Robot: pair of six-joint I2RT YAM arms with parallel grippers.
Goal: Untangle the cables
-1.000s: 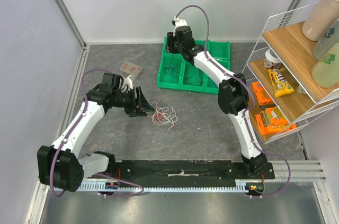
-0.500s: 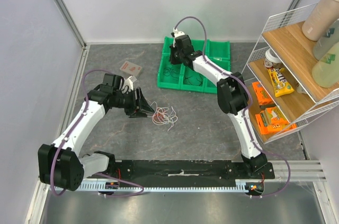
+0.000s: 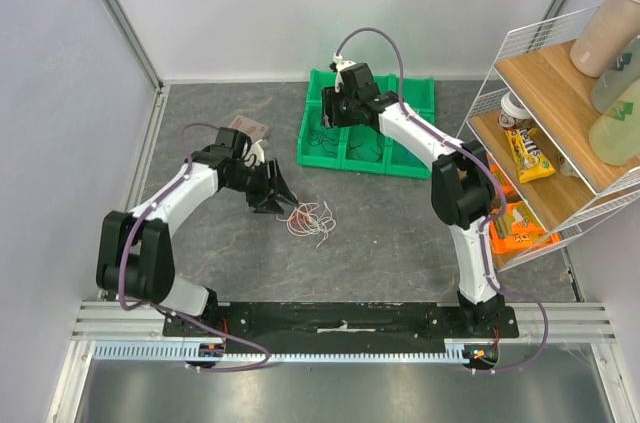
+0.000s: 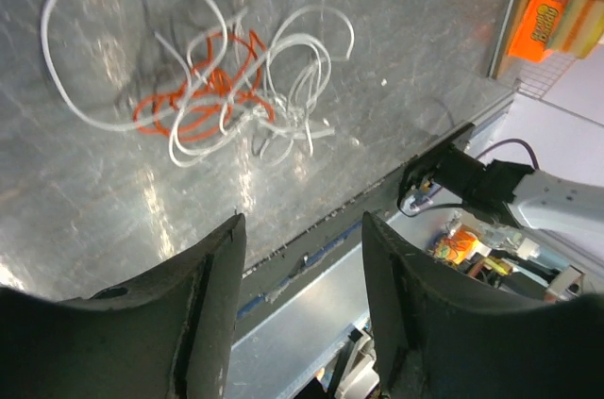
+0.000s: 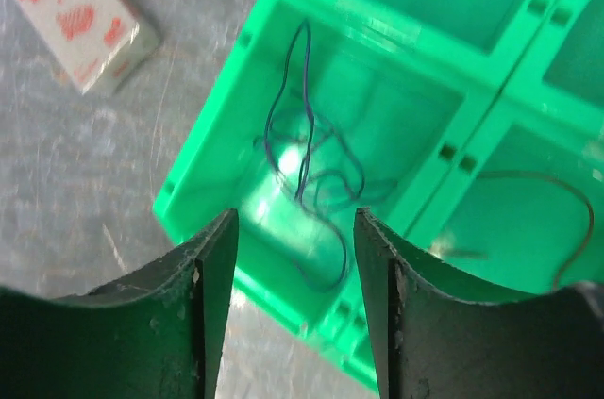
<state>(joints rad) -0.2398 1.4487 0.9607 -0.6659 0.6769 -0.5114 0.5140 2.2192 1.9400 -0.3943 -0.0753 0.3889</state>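
The left arm's elbow has swung away from the near edge. The left gripper [image 3: 283, 195], fingers apart, sits low just left of the white and red-orange cables [image 3: 312, 218], tangled on open bench [image 3: 400, 233]. The right gripper [image 3: 337, 115], also apart, hangs over the green bin [image 3: 310, 155], where a blue cable [image 5: 302, 135] lies in a corner compartment. A dark cable [image 5: 538, 182] next door is partly hidden.

2 robot arms [image 3: 185, 193]. Loose cables — 1 red-orange cable [image 4: 142, 116] knotted with white cables [image 4: 44, 36], whose number cannot be told. 1 green bin [image 3: 415, 93] holds 1 blue cable [image 5: 304, 69] and 1 dark cable [image 5: 528, 175]. 1 small box. 1 wire shelf [image 3: 520, 43] — 2 orange packets [image 3: 495, 178].
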